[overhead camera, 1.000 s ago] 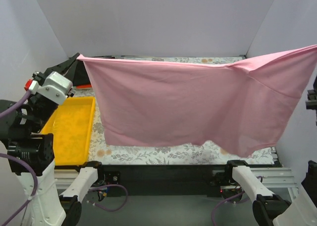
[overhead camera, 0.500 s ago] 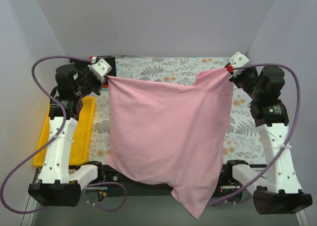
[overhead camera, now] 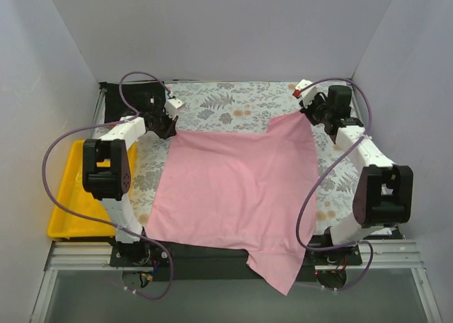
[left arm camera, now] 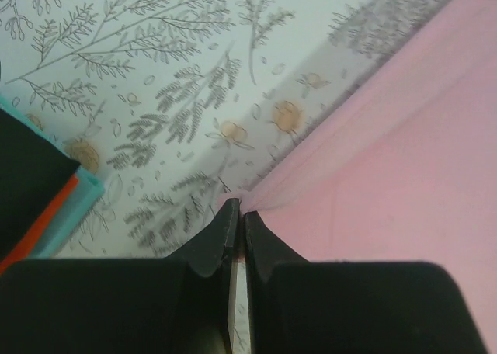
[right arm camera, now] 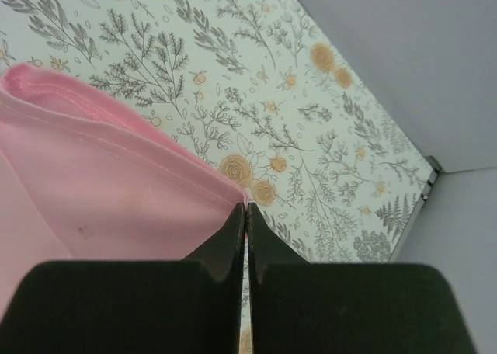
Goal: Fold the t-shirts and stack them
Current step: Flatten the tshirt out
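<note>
- Pink shirt (overhead camera: 233, 188) lies spread on the table (overhead camera: 241, 100), centre frame; one corner hangs off at the bottom.
- Left fingers (left arm camera: 221, 241) and right fingers (right arm camera: 225, 241) are each pinched on a top corner.
- We judge it light and limp; hold it by corners and seams.

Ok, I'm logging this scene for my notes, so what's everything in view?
pink shirt: one, light pink, spread on the cloth, a near corner hanging over the front edge
black shirt: one, black, far left corner
orange-red shirt: one, orange-red, strip showing under the black shirt
teal edge: one, teal, thin, beside the orange-red strip
cloth: one, grey and orange floral, covering the table
tray: one, yellow, left side
left gripper: one, black fingers, shut on the pink shirt's far left corner
right gripper: one, black fingers, shut on its far right corner
</note>
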